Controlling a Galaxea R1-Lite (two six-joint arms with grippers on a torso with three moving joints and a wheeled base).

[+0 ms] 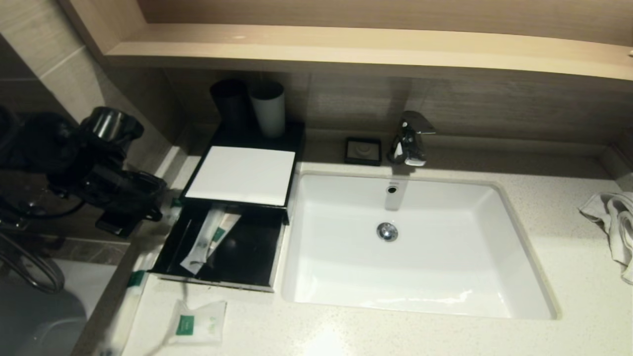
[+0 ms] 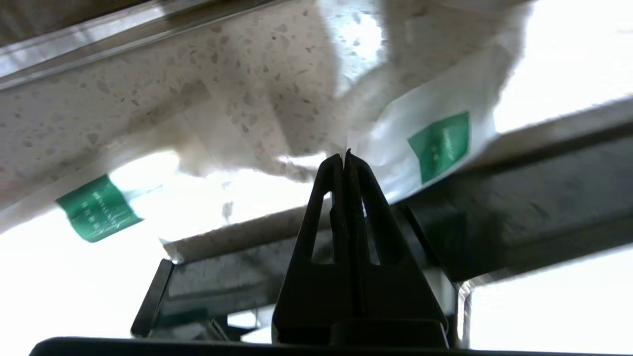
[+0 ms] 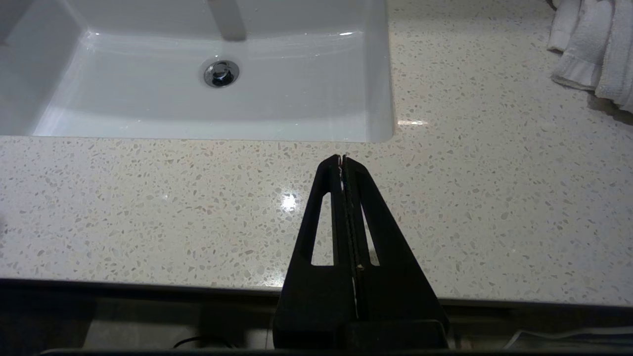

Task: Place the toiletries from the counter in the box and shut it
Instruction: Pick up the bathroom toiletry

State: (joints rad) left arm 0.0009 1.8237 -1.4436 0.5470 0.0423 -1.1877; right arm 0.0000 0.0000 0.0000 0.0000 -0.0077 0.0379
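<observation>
The black box (image 1: 274, 247) stands open left of the sink, with long white packets (image 1: 207, 240) lying inside and a white panel (image 1: 242, 175) on its rear half. My left gripper (image 2: 344, 157) is shut on the edge of a white packet with a green label (image 2: 437, 146), held over the box's left wall; in the head view the gripper (image 1: 157, 210) is at that wall. A second long packet (image 2: 96, 207) lies on the counter by the left edge (image 1: 134, 291). A square white packet (image 1: 198, 322) lies in front of the box. My right gripper (image 3: 342, 159) is shut and empty over the counter's front edge.
The white sink (image 1: 519, 257) fills the middle, with a chrome faucet (image 1: 409, 138) and a black soap dish (image 1: 363, 151) behind it. A black cup (image 1: 230, 105) and a white cup (image 1: 268, 108) stand on the box, behind the white panel. A white towel (image 1: 613, 222) lies at the right; a shelf overhangs.
</observation>
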